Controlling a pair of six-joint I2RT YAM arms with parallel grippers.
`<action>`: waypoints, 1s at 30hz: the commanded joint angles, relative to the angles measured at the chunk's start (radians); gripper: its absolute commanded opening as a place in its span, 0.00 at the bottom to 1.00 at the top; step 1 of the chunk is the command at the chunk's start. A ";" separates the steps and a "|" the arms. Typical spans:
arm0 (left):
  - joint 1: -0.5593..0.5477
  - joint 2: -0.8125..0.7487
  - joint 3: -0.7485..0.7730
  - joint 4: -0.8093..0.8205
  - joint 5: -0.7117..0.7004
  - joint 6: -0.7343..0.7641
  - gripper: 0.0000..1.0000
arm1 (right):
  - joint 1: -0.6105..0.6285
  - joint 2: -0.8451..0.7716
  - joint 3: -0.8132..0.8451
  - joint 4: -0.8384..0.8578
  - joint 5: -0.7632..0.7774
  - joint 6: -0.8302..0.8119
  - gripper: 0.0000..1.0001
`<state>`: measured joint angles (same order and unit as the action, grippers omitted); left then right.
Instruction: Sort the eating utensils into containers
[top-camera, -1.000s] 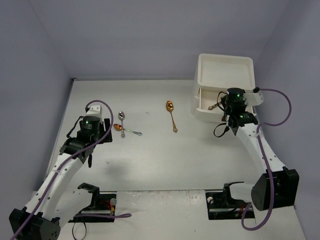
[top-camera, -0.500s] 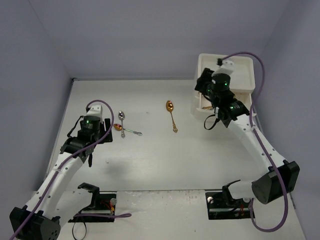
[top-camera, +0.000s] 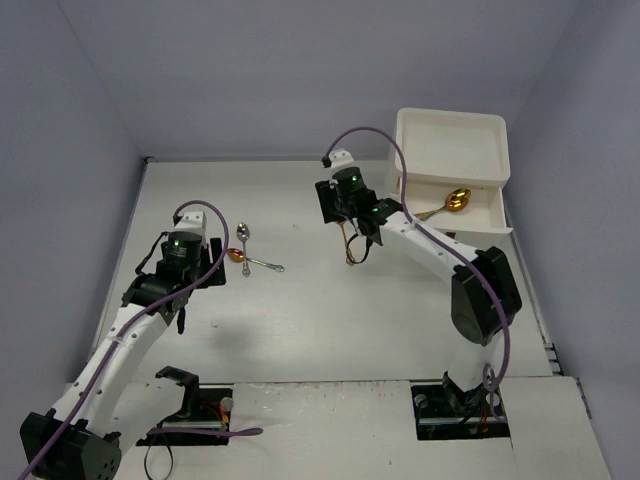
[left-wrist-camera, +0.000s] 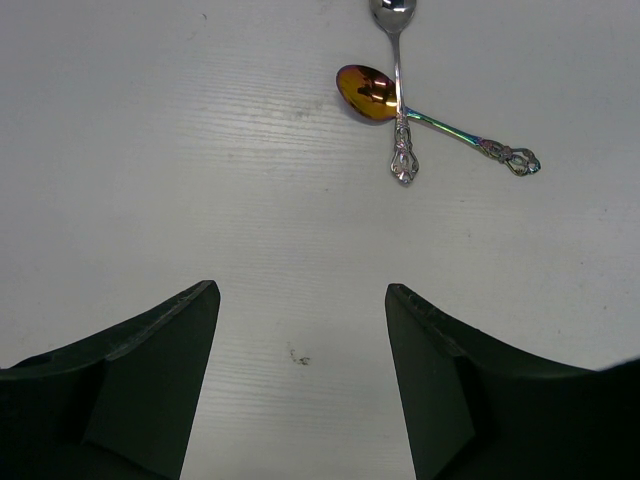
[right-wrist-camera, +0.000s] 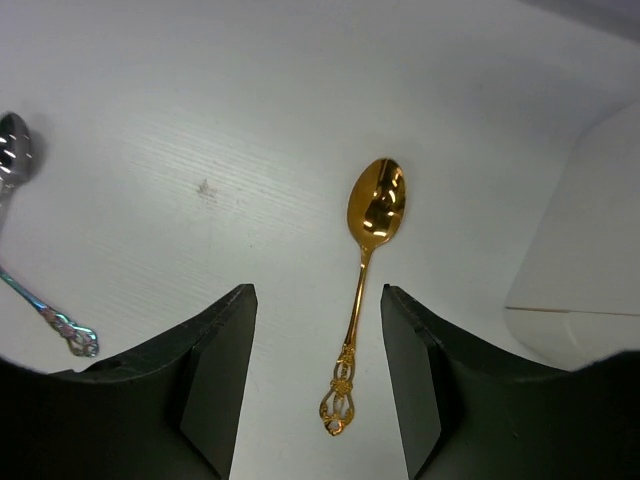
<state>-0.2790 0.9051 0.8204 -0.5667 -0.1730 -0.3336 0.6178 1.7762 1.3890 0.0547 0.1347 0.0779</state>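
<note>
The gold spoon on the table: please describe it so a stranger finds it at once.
Start at the white cabinet at the far right. Just left of it, one spoon lies alone under the right gripper. It is all gold and touches nothing, unlike the crossed pair farther left.

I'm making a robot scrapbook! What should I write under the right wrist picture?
Open right gripper hovering over a gold spoon lying on the white table.

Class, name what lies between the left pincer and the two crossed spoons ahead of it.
Nothing: the left wrist view shows only bare table between the left pincer and the crossed spoons.
</note>
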 joint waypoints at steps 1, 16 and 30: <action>0.009 -0.002 0.020 0.036 -0.005 -0.001 0.64 | 0.003 0.093 0.078 0.039 -0.006 0.051 0.49; 0.009 0.002 0.019 0.036 -0.022 0.004 0.64 | -0.040 0.299 0.077 0.032 0.121 0.194 0.41; 0.009 0.010 0.019 0.035 -0.021 0.004 0.64 | -0.090 0.363 0.072 0.031 0.008 0.206 0.38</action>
<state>-0.2790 0.9101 0.8204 -0.5667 -0.1810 -0.3336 0.5504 2.1186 1.4345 0.0583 0.1992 0.2632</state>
